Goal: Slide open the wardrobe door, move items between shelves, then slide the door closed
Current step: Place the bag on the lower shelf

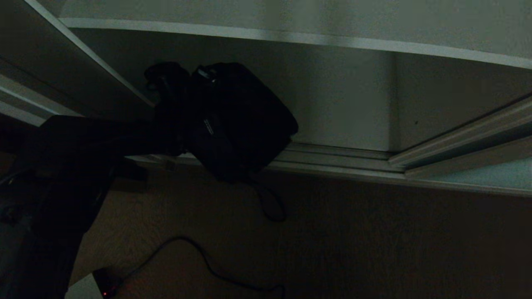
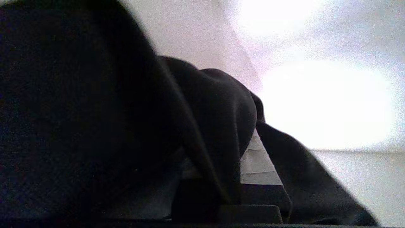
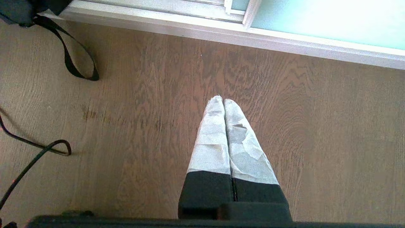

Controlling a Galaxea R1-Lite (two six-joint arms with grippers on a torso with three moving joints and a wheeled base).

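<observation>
The left claw (image 1: 166, 89) reaches into the open wardrobe from the left side and is pinched on the black bag (image 1: 237, 120). The bag hangs from it, tilted, over the bottom track (image 1: 332, 160) at the front of the lowest compartment, with its lower corner past the track edge. One strap (image 1: 270, 205) dangles in a loop toward the wooden floor (image 3: 284, 126). In the left wrist view, dark fabric (image 2: 79, 126) wraps around the taped fingers (image 2: 258, 164) and covers most of them. A white shelf (image 1: 291, 37) runs across above the bag. The door (image 3: 322, 22), a pale blue-green panel, stands slid to the right side. The right claw (image 3: 224, 100) hangs above the floor, near the track, fingertips pressed together and holding nothing. A black cable (image 1: 199, 257) lies on the floor.
</observation>
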